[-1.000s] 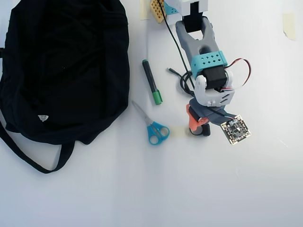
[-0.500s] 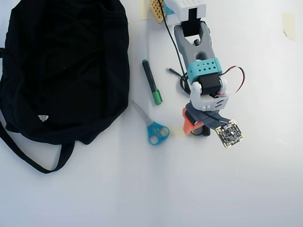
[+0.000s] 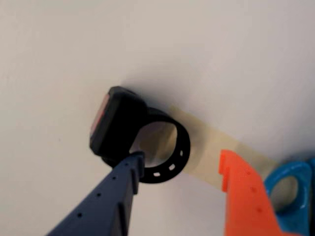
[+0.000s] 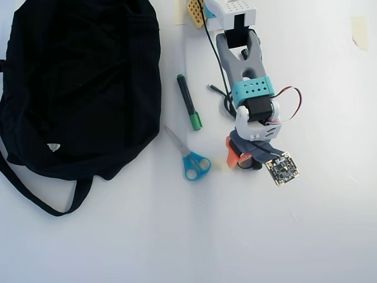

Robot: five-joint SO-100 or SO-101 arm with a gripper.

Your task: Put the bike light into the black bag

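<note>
Where tape (image 3: 211, 147) crosses white table (image 4: 330, 236), bike light (image 3: 118, 125)

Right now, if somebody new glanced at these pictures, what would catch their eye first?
Probably the big black bag filling the upper left of the overhead view, its strap trailing toward the bottom. Next, the arm reaching down from the top, with blue scissors and a green-capped marker lying between it and the bag. In the wrist view, the open pincer hovers above the bike light, its dark finger over the strap ring.
</note>
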